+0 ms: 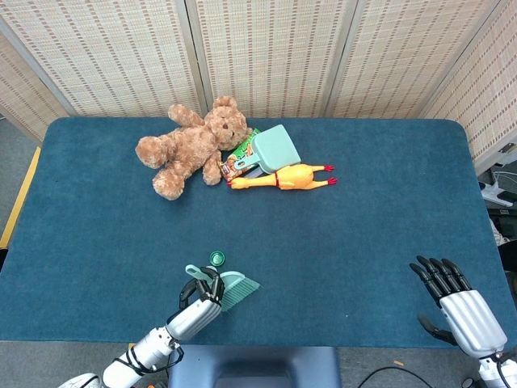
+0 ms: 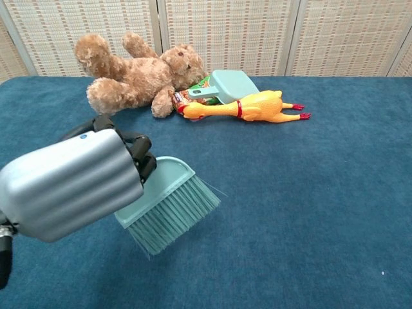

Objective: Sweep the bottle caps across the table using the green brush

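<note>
The left hand point(image 1: 200, 295) grips the green brush point(image 1: 236, 289), bristles projecting to its right onto the tabletop point(image 1: 363, 210). A green bottle cap point(image 1: 216, 259) lies just beyond the hand. The right hand point(image 1: 452, 301) rests released, fingers spread

light: bright, even, diffuse | shadows: faint, soft | glare: mild sheen on left hand point(image 2: 71, 183) | focus: sharp, near hand slightly soft | distortion: slight edge bowing

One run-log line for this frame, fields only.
left hand: grips green brush | right hand: open, idle | green cap: beside brush | white caps: hidden
</note>
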